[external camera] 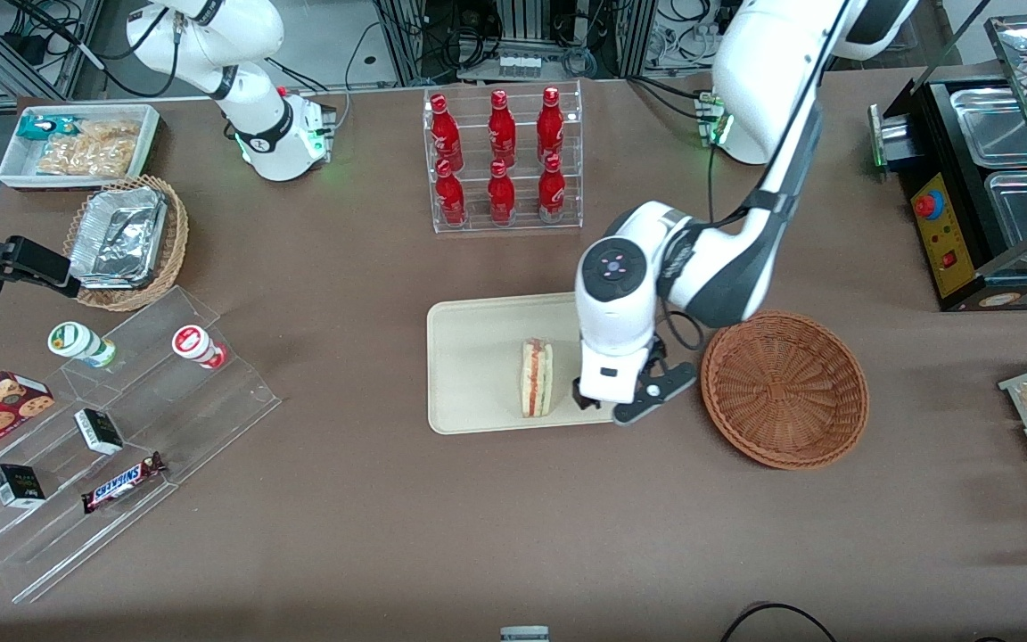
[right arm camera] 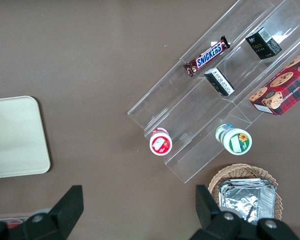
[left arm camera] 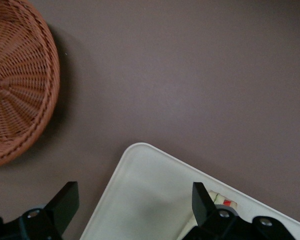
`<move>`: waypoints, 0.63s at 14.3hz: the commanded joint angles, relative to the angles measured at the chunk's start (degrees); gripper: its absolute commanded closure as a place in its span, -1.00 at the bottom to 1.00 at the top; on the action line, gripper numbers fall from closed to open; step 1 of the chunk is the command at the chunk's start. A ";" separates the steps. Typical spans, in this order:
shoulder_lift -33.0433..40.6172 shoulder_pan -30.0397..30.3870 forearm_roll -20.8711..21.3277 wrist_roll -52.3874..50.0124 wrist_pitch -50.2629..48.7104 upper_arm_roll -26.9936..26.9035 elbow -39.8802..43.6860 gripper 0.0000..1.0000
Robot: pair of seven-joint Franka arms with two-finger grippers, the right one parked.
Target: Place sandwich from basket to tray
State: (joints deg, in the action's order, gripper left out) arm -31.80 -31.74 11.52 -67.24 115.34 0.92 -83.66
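Brown table (external camera: 344,535): sandwich (external camera: 537,378) on tray (external camera: 469,366) beside open end effector (external camera: 607,406).

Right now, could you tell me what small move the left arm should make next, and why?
Probably lift straight up and withdraw. The sandwich already rests on the tray, the basket holds nothing, and the claw is open beside the sandwich, gripping nothing.

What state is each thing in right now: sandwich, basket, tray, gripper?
Sandwich: standing on its edge on the tray, not held.
Basket: empty, upright on the table beside the tray.
Tray: flat on the table, holding the sandwich.
Gripper: open, over the tray's edge between sandwich and basket.
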 commanded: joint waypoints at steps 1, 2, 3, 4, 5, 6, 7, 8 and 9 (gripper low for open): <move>4.89 5.26 -1.05 10.33 -5.89 0.57 -1.77 -1.00; 6.38 7.46 -3.41 15.77 -7.92 0.66 -1.77 -1.00; 8.05 10.01 -5.35 22.52 -10.29 0.58 -1.94 -1.00; 9.46 12.82 -6.32 28.16 -12.75 0.58 -2.12 -1.00; 10.60 15.28 -6.51 32.83 -14.95 0.66 -2.38 -1.00; 11.92 17.39 -6.51 37.05 -16.19 0.66 -3.17 -1.00; 13.15 19.94 -6.60 40.57 -16.37 0.75 -4.22 -1.00; 14.30 22.75 -6.60 44.35 -16.46 1.71 -5.19 -1.00; 15.70 26.95 -6.60 48.30 -16.55 4.07 -6.15 -1.00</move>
State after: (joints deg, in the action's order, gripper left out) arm -20.12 -10.47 5.63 -25.13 99.00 1.39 -85.68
